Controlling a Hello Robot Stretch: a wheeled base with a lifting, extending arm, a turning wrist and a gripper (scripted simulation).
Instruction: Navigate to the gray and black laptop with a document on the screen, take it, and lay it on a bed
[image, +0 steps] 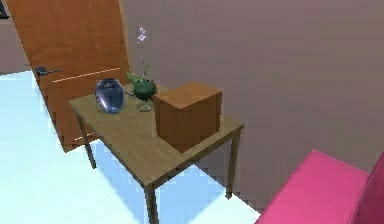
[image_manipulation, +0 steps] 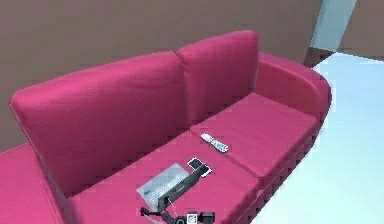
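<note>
A flat grey slab with dark edges, shaped like a laptop (image_manipulation: 168, 182), lies on the left seat cushion of a pink sofa (image_manipulation: 120, 110) in the arm side view. Just below it, at the bottom edge, is my gripper (image_manipulation: 152, 211), its dark body around one small white square (image_manipulation: 190, 217). The slab rests on the cushion right at the gripper's far end, so I cannot tell whether the gripper holds anything.
A small dark phone-like thing (image_manipulation: 197, 166) and a white remote (image_manipulation: 214, 144) lie on the sofa seat. In the forward view a wooden table (image: 150, 155) carries a blue vase (image: 110, 95), a potted flower (image: 145, 88) and a brown box (image: 188, 115). Behind it is a wooden door (image: 60, 50), and a corner of the pink sofa (image: 320, 195) shows at lower right.
</note>
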